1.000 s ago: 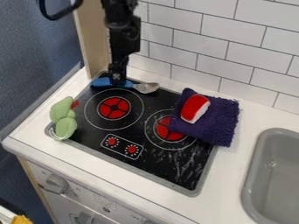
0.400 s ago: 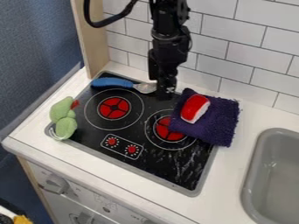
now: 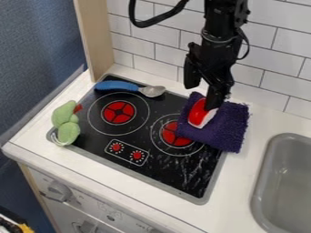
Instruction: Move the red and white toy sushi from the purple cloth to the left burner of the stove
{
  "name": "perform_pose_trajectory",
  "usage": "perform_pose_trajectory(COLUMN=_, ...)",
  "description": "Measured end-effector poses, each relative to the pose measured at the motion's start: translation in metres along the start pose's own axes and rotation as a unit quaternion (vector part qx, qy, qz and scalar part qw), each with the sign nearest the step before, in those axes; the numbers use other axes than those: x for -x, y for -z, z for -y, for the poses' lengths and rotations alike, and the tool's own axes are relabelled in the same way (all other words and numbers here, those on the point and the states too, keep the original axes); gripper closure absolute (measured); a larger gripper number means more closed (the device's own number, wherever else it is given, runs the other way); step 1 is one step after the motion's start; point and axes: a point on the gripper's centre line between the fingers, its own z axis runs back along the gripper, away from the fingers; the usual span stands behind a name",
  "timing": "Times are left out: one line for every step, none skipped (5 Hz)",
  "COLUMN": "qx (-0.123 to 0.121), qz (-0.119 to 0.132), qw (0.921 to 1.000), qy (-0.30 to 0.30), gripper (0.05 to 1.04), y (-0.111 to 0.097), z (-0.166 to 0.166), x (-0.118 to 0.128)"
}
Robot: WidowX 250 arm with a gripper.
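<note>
The gripper (image 3: 203,98) is over the right rear of the stovetop, open, its fingers angled down. One fingertip overlaps the upper right part of a red and white toy (image 3: 198,112); whether they touch I cannot tell. That toy lies on a folded purple cloth (image 3: 228,129), which covers the stove's right rear edge and part of the right burner. Along the stove's back edge rests a spoon with a blue handle (image 3: 117,85) and a metal bowl. A green plush toy (image 3: 67,123) sits at the stove's left edge.
The black stovetop (image 3: 176,175) has two red burners and printed knobs. A grey sink (image 3: 263,195) is set into the white counter at the right. Behind stands a white tiled wall (image 3: 276,59), with a wooden post (image 3: 94,38) at the back left.
The gripper has moved right along the back of the stove, from above the blue-handled spoon to the red and white toy. The objects on the stove have stayed put.
</note>
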Motion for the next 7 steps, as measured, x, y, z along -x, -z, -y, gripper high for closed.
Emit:
perform_pose_trajectory(qx=-0.003, qz=-0.003, qw=0.9976, qy=-0.069, gripper=0.083, y=-0.001, z=0.016, x=-0.003)
perform_pose_trajectory(qx=-0.003, qz=-0.014, qw=0.996, qy=-0.088, gripper=0.083, y=-0.003, z=0.027, x=-0.005)
perform_pose_trajectory(qx=-0.003, qz=-0.015, qw=0.9949, qy=-0.1, gripper=0.083, y=0.004, z=0.027, x=-0.006)
perform_pose_trajectory(qx=0.0, qz=-0.033, qw=0.9944, qy=-0.101, gripper=0.083, y=0.015, z=0.025, x=-0.005)
perform_pose_trajectory(qx=-0.006, qz=-0.034, qw=0.9933, qy=-0.11, gripper=0.083, y=0.017, z=0.02, x=-0.003)
perform_pose_trajectory(qx=-0.004, qz=-0.044, qw=0.9924, qy=-0.114, gripper=0.084, y=0.027, z=0.015, x=0.002)
perform_pose_trajectory(qx=0.001, qz=-0.046, qw=0.9923, qy=-0.115, gripper=0.083, y=0.032, z=0.015, x=0.006)
